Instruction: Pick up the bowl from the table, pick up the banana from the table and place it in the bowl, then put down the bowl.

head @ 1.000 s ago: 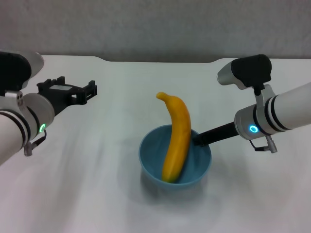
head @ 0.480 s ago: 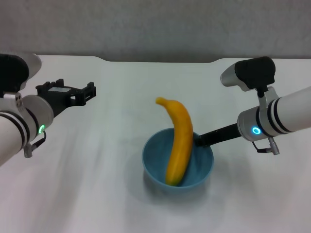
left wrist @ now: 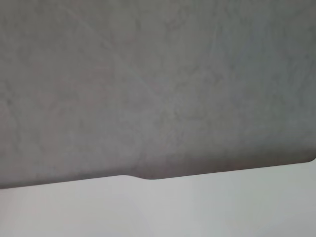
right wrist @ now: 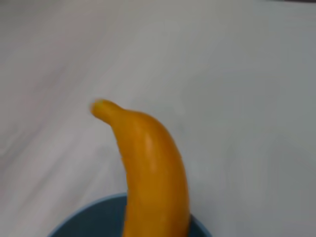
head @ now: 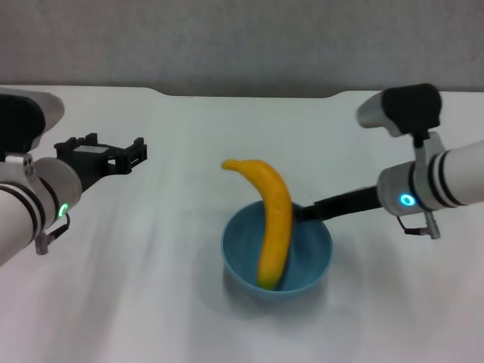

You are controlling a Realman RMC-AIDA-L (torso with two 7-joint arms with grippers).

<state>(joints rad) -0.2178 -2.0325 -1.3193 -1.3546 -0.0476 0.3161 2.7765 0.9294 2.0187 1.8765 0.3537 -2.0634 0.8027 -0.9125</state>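
Note:
The light blue bowl (head: pixel 311 257) sits on the white table (head: pixel 136 295) at the centre front. The yellow-orange banana (head: pixel 274 219) stands slanted in it, one end on the bowl's bottom and the other sticking out over the far rim to the left. My right gripper (head: pixel 304 213) reaches in from the right and is opening at the bowl's right rim. The right wrist view shows the banana (right wrist: pixel 153 168) rising out of the bowl (right wrist: pixel 84 219). My left gripper (head: pixel 102 147) is open and empty, held above the table at the left, well away from the bowl.
The table's far edge with its shallow notch (head: pixel 249 94) meets a grey wall behind. The left wrist view shows only that far edge (left wrist: pixel 148 177) and the wall (left wrist: pixel 158 84).
The right arm has drawn to the right, still on the rim. The bowl has shifted slightly nearer and right. The banana's upper end has swung left and lower. The left gripper has barely moved.

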